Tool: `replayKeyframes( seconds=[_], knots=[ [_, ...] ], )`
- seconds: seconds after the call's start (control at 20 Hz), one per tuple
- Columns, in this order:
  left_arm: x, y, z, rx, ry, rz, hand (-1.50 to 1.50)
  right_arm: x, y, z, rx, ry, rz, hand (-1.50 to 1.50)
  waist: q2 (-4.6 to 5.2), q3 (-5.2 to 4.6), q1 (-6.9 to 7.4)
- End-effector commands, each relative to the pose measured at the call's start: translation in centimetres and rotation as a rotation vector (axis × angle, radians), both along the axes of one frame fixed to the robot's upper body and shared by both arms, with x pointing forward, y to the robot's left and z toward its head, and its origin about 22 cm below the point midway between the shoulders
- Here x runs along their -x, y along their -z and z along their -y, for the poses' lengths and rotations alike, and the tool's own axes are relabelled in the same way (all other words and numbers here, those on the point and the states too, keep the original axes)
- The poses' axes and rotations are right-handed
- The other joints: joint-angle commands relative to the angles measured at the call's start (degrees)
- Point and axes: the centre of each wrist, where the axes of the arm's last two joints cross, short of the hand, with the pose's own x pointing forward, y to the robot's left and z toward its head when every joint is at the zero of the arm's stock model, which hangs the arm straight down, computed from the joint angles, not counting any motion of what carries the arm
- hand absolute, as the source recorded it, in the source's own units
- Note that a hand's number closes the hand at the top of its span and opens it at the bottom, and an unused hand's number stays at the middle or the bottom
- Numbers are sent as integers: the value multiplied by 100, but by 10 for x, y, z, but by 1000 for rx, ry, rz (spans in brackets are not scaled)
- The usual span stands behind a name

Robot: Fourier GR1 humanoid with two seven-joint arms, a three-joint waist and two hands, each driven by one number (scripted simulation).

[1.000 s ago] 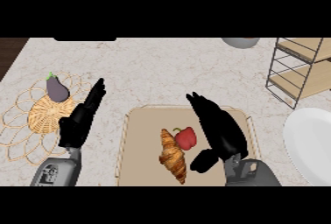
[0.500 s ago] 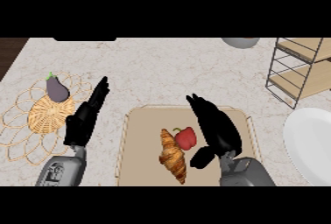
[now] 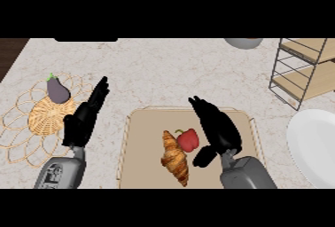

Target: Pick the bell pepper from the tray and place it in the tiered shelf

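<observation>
bell pepper (image 3: 188, 139) on tray (image 3: 145, 133), right of croissant (image 3: 174, 158)

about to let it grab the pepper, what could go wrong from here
1. The croissant lies right against the red pepper on the tray, so the open right hand closing in could well nudge or catch the croissant too.
2. The wire shelf stands far to the right with a white plate in front of it; a low carry might clip the plate or the shelf's frame.
</observation>
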Motion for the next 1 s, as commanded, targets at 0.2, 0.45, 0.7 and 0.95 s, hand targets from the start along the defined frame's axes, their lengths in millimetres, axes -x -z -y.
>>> replayKeyframes(
  seconds=[0.2, 0.45, 0.7, 0.95],
  knots=[
    [14, -4, 15, -5, -5, 18, 0, -5, 34, -2, 20, -10, -36, -150, 1, 1, 12],
    [-3, 0, 10, 6, 2, 2, 0, 0, 19, -12, 92, -103, 7, 150, 1, 0, -13],
    [9, 13, -15, 3, 12, 4, 0, 12, 16, 9, 99, -102, 67, 150, -3, -1, -15],
    [10, 7, -8, -15, -46, -12, 0, 21, -17, 103, 239, -167, -284, 150, -65, -17, -274]
  ],
)
